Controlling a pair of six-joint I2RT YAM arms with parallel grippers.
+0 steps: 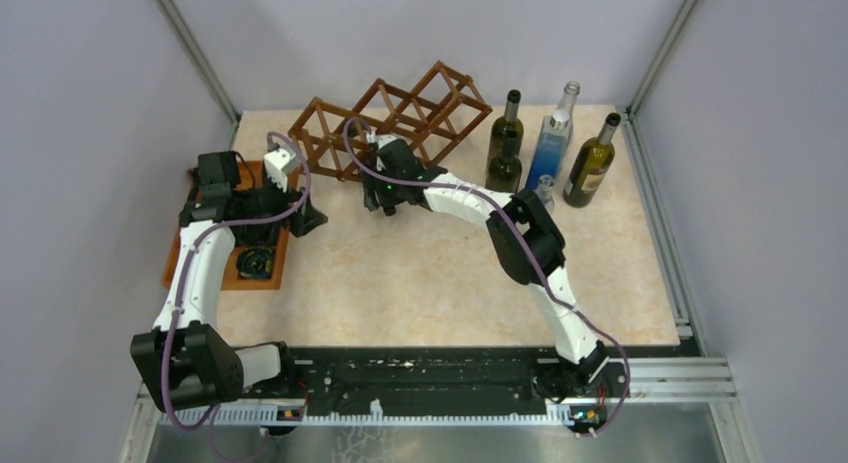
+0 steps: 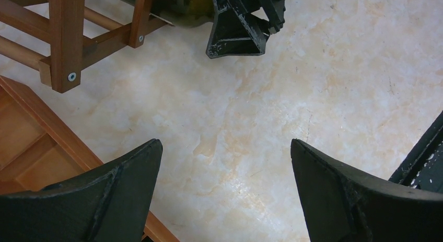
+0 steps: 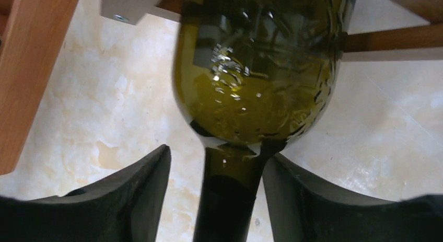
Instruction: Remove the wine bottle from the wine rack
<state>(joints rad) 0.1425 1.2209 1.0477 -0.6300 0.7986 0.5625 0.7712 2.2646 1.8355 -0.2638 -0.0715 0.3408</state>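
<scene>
Wine bottle (image 3: 256, 85) cut off at 12 and 6 o'clock, wine rack (image 2: 65, 38) cropped at 11 o'clock, overhead the bottle hidden behind right arm (image 1: 440, 195)

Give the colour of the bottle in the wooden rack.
The wine bottle is olive-green glass, clearest in the right wrist view.

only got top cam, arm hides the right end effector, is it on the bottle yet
Observer: The neck of the olive-green glass wine bottle sits between the fingers of the right end effector; one black finger touches it, the other stands apart.
Operator: bottle out of the rack
Observer: No, its body lies among the sticks of the reddish-brown wooden lattice wine rack.
Operator: left one holding anything
Observer: No, the left end effector is open and empty.
</scene>
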